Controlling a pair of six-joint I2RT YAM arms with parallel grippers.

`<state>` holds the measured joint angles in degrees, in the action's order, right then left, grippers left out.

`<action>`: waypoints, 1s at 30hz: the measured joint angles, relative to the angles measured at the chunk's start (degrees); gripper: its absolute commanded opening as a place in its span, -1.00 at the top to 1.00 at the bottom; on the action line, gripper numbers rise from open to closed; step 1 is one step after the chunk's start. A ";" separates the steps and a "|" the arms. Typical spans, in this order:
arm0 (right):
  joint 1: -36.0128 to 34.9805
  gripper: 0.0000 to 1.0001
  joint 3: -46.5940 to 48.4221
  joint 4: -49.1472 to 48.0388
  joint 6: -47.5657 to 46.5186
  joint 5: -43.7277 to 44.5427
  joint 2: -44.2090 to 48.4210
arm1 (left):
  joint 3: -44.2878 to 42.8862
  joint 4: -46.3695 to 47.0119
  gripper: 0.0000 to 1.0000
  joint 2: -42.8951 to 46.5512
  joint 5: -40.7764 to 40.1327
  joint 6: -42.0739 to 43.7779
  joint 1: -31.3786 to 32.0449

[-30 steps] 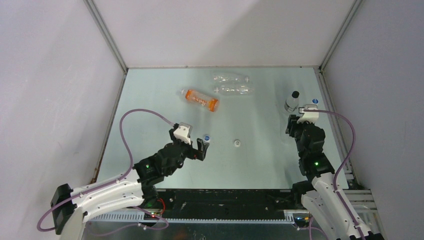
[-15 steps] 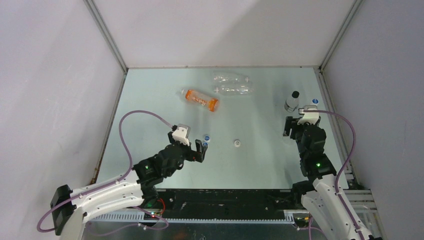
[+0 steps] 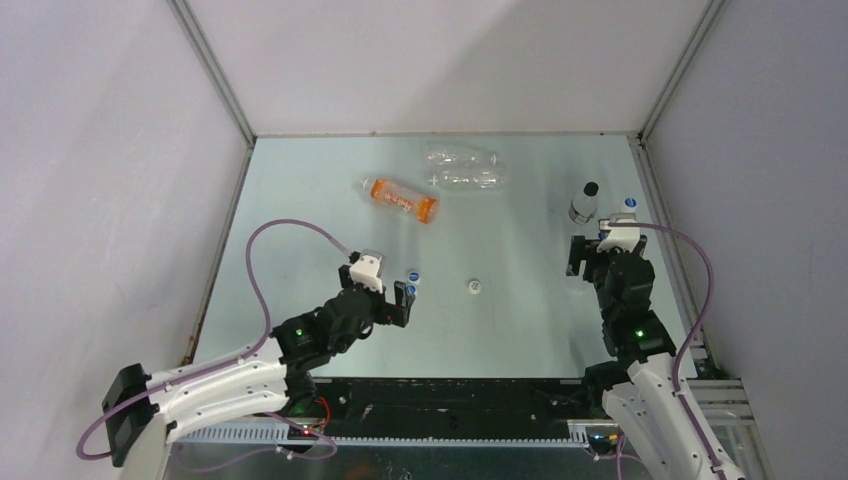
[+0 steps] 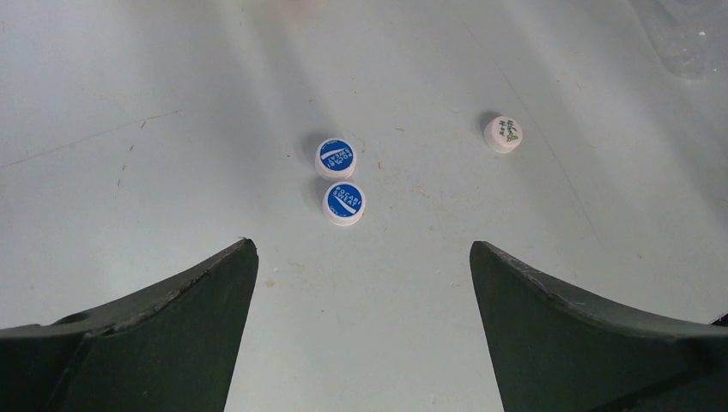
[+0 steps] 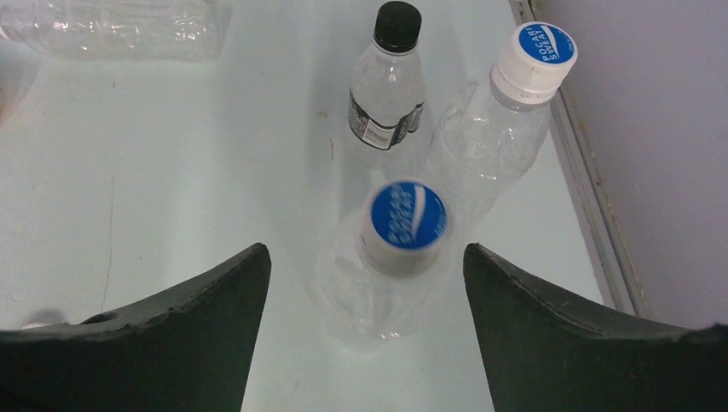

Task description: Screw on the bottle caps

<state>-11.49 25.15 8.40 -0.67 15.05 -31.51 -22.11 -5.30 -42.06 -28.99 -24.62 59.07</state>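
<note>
Blue-topped caps [image 4: 336,157] loose ahead of the left gripper [image 4: 362,249]

Two blue-topped caps lie just beside each other on the pale metal table [image 4: 129,86]. A plain white cap [image 4: 503,133] lies well apart to their right. The left gripper hangs near them, fingers spread wide and holding nothing. Near the table's right edge stand three capped bottles [image 5: 485,142]. The right gripper [image 5: 365,249], equally spread, frames the nearest without touching it. Two clear bottles [image 3: 468,180] lie at the far side beside an orange bottle [image 3: 400,200].

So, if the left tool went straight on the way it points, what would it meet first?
Likely the nearer blue-topped cap, ahead of the open left tool; a second blue-topped cap lies beyond, though depth is unclear.
</note>
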 measured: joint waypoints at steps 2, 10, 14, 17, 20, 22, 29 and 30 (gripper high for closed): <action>0.00 -0.97 0.09 0.79 -0.02 0.24 0.66 | 0.00 -0.02 -1.00 -0.17 0.02 0.02 0.00; 0.07 -0.99 5.66 9.99 2.03 2.58 3.91 | 0.00 -0.02 -0.99 -0.20 0.04 0.26 0.00; 0.11 -0.99 13.51 18.08 5.49 3.19 4.72 | -0.07 -0.09 -0.99 -0.20 0.04 0.20 0.00; 0.24 -0.99 19.08 22.97 5.95 1.60 5.57 | -1.29 -1.51 -0.99 -0.46 0.07 0.17 0.00; 0.26 -0.99 21.33 25.57 4.94 -0.76 8.35 | -3.91 -2.64 -0.99 -1.36 0.02 0.00 -0.02; 0.26 -0.99 20.70 25.81 4.15 -2.56 12.26 | -5.88 -2.97 -0.99 -2.08 0.20 -0.63 -0.37; 0.37 -0.99 17.31 21.29 0.81 -6.12 22.05 | -12.85 -3.69 -0.99 -7.28 4.02 -5.70 -7.58; 0.37 -0.99 17.31 20.87 0.57 -6.12 21.90 | -14.36 -3.91 -0.99 -8.98 5.49 -6.99 -9.55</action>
<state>-11.11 42.46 29.28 -0.10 8.93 -9.61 -36.47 -9.21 -51.05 -23.51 -31.62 49.52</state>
